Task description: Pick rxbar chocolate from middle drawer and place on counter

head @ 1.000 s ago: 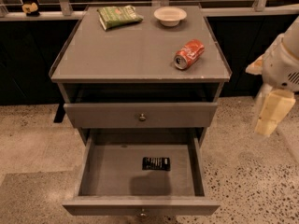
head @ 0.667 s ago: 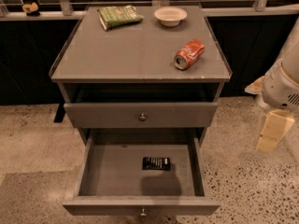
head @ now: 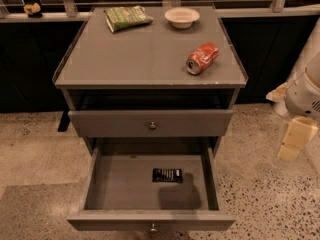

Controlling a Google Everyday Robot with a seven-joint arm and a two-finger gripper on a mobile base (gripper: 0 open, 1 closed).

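The rxbar chocolate (head: 167,175) is a flat black bar with white lettering. It lies on the floor of the pulled-out middle drawer (head: 150,220), right of centre. The counter (head: 145,59) is the cabinet's flat grey top. My gripper (head: 294,141) hangs off the cabinet's right side, over the speckled floor at about the counter's height. It is well apart from the bar and the drawer, with nothing seen in it.
On the counter lie a red soda can (head: 202,58) on its side, a green snack bag (head: 127,17) and a white bowl (head: 182,17). A shut knobbed drawer (head: 151,123) sits above the open one. A dark wall and a rail run behind.
My gripper has dropped lower beside the cabinet's right side and shifted slightly right. The bar, the drawer and the counter items have not moved.
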